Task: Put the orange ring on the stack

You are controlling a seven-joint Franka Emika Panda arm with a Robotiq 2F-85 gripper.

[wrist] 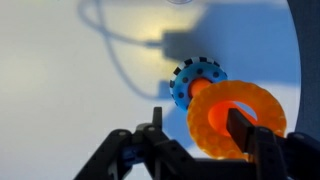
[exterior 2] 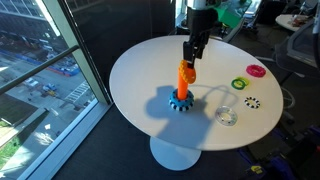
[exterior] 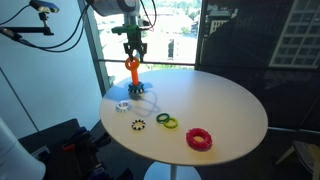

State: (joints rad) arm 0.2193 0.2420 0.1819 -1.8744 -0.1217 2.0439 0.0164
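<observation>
The orange ring is around the top of the stack's upright orange peg, above the teal-blue toothed base. It shows in both exterior views, with the base below it. My gripper is right above the ring, fingers pointing down. In the wrist view one finger crosses the ring's hole. The other finger stands apart from the ring's outer edge, so the jaws look open. The gripper also shows in both exterior views.
On the round white table lie a red-pink ring, a green ring, a yellow ring, a small dark toothed ring and a pale blue ring. The same rings lie at the table's near side. Windows surround the table.
</observation>
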